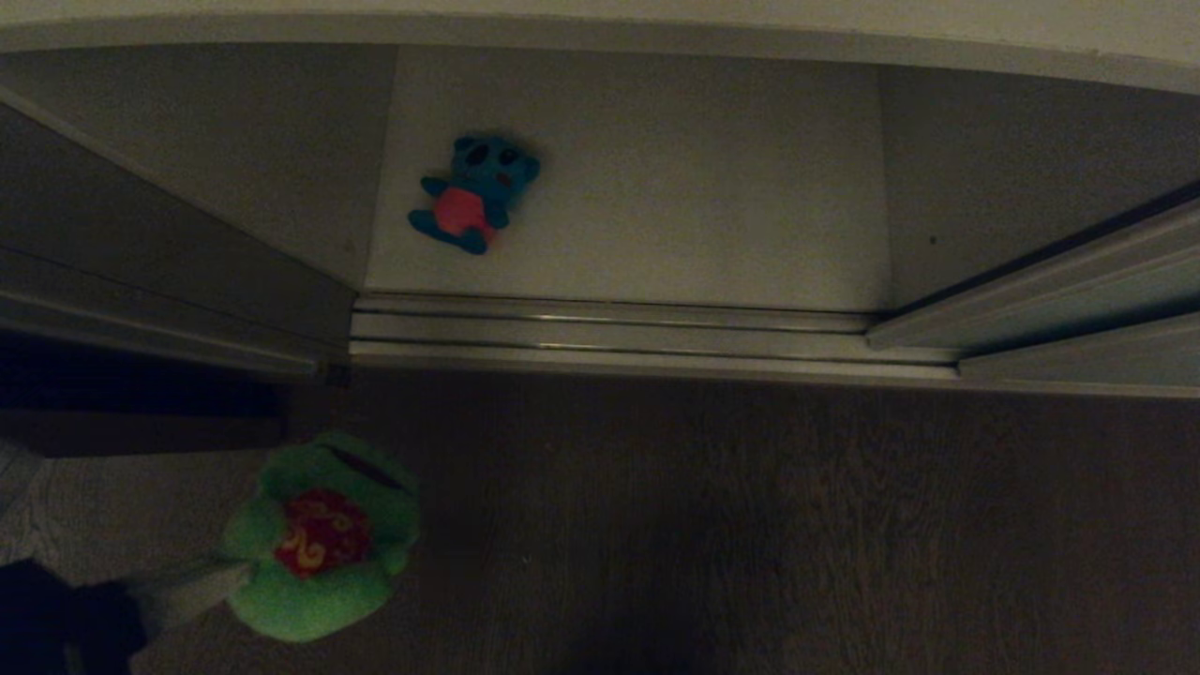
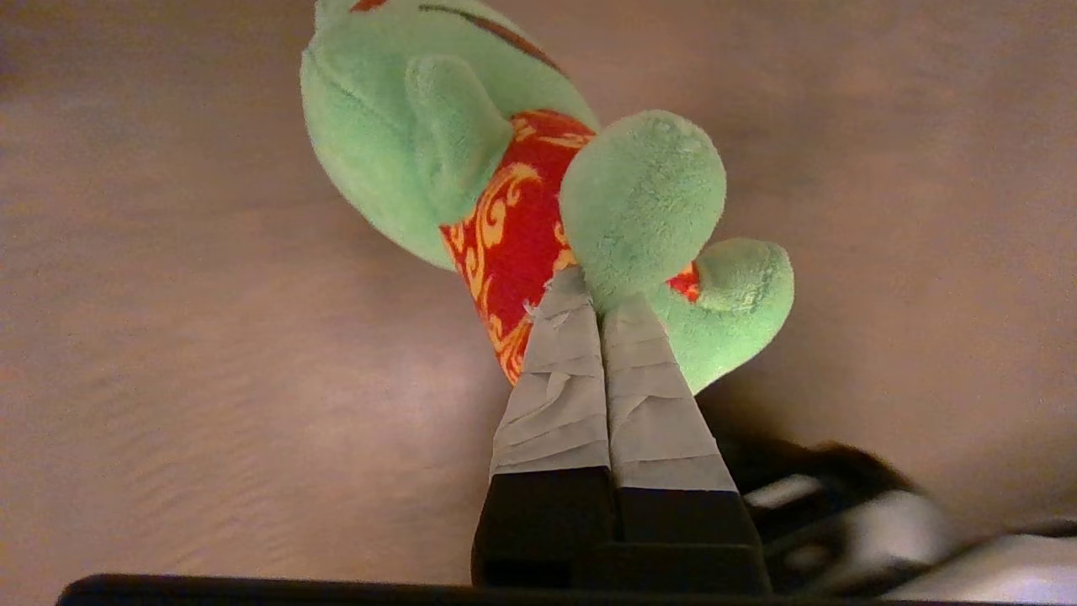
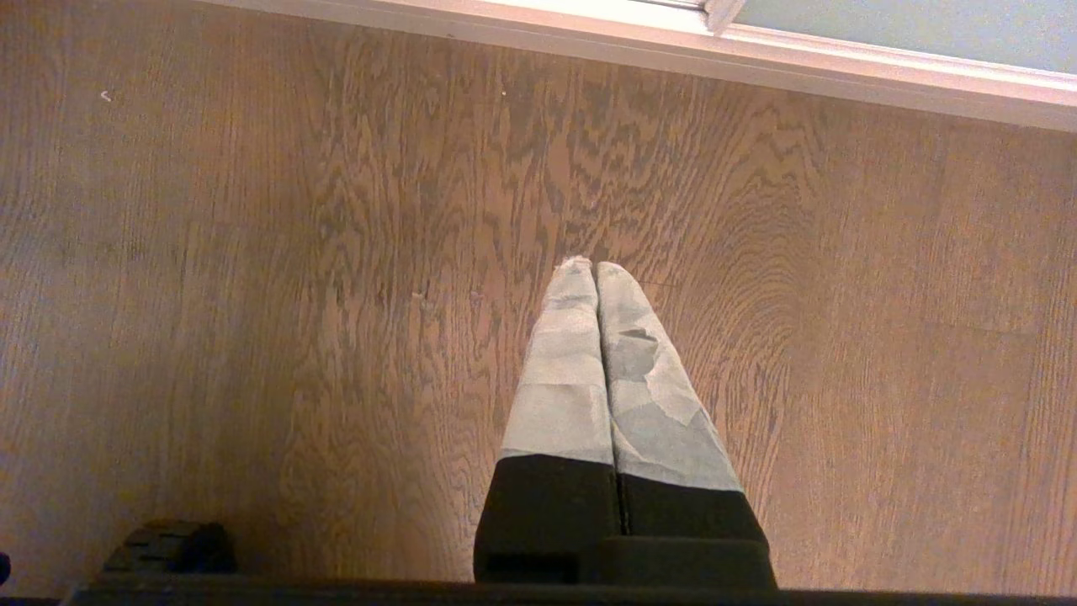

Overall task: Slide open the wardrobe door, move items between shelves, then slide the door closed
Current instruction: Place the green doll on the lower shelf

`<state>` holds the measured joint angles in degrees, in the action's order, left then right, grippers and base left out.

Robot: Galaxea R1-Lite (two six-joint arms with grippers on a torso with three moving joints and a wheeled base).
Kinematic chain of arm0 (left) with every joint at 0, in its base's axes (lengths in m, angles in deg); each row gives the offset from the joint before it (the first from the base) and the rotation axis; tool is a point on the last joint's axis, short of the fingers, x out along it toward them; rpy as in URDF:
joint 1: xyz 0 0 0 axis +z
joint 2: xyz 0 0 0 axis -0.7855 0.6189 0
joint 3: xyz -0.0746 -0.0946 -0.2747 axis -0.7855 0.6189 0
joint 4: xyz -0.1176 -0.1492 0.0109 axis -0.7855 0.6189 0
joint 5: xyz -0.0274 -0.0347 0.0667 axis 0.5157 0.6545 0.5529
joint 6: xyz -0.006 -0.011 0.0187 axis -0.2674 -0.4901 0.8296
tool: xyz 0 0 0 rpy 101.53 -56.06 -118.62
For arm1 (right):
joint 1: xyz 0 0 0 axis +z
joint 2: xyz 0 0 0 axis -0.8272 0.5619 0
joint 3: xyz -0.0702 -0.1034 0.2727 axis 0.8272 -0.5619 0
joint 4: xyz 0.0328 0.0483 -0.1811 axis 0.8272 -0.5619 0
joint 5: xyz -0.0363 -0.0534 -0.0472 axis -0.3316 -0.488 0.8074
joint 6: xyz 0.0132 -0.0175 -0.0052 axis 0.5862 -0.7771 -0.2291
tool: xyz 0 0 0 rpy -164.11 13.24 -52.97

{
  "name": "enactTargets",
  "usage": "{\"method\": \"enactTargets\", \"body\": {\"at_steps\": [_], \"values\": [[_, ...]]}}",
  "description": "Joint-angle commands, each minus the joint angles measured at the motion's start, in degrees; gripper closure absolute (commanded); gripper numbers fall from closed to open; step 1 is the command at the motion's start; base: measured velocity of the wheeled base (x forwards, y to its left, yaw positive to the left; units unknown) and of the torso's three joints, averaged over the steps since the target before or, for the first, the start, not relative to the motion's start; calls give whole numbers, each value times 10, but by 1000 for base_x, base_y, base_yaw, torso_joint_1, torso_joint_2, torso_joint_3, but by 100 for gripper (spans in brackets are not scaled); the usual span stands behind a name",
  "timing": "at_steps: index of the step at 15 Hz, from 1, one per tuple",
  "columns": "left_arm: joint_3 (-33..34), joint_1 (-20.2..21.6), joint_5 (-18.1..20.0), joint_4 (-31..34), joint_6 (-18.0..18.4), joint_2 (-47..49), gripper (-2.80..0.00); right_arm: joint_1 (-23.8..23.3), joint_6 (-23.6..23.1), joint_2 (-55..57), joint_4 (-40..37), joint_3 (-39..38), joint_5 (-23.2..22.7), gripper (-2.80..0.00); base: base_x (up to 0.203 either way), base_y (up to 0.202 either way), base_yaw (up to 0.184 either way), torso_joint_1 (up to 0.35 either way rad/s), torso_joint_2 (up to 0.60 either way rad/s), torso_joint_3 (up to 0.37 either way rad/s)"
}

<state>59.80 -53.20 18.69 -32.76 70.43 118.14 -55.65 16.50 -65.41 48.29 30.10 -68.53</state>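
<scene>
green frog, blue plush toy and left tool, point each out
green frog (image 1: 319, 534), head view, red belly
blue plush toy (image 1: 461, 208), head view, pink-red belly
left tool (image 2: 599, 305), left wrist view, between its fingertips

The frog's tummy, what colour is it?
The frog's tummy is red with yellow swirls, clearest in the left wrist view.

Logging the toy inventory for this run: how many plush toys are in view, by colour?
Blue plush toy, lying on the white shelf: 1
Green frog plush toy, held over the wood floor by the left end effector: 1
Total: 2
</scene>
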Motion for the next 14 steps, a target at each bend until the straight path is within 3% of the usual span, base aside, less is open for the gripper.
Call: {"method": "enactTargets", "body": {"at_steps": [1, 5, 9, 12, 14], "values": [[-73, -21, 19, -7, -6, 177, 0, 0, 0, -1, 0, 0, 0, 0, 0, 0, 0, 0, 0, 0], [-273, -86, 40, -10, -77, 351, 0, 0, 0, -1, 0, 0, 0, 0, 0, 0, 0, 0, 0, 0], [-396, -156, 42, -9, -141, 448, 0, 0, 0, -1, 0, 0, 0, 0, 0, 0, 0, 0, 0, 0], [-485, -176, 35, -10, -180, 502, 0, 0, 0, -1, 0, 0, 0, 0, 0, 0, 0, 0, 0, 0], [-543, -185, 6, -14, -193, 542, 0, 0, 0, -1, 0, 0, 0, 0, 0, 0, 0, 0, 0, 0]]}}
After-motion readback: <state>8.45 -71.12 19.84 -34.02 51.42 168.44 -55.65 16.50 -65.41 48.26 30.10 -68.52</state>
